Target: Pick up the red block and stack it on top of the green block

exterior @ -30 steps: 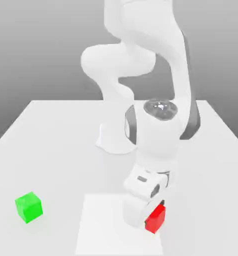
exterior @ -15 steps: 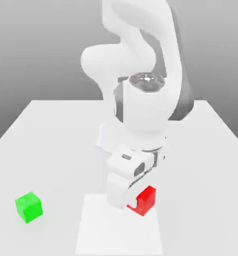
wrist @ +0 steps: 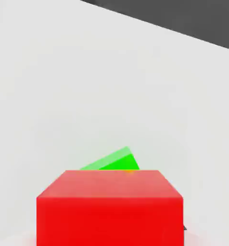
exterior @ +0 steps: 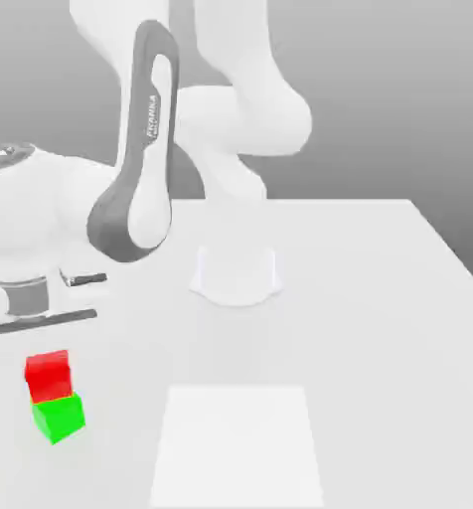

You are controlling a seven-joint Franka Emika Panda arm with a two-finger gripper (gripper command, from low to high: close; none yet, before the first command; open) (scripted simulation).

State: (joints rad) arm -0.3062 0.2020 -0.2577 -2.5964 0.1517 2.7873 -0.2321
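red block (exterior: 49,374) sits on top of the green block (exterior: 59,417), near the tabletop's (exterior: 380,298) front corner on the exterior view's left. the two cubes are touching, the red one turned a little against the green one, so the stack looks slightly offset rather than flush. in the hand view the red block (wrist: 109,206) is seen close from above, with a wedge of the green block (wrist: 114,161) showing past its far edge.

the arm's white and grey links lean over the stack on the exterior view's left side, with the hand partly cut off by the edge of the picture. whether the tool is apart or together, i cannot tell.

the tabletop is a plain, pale, matte surface. a slightly brighter square patch (exterior: 238,447) lies near the middle of its front edge, and the arm's round white base (exterior: 236,273) stands further back, around the centre. behind the tabletop the room is a featureless grey backdrop, lighter toward the top.
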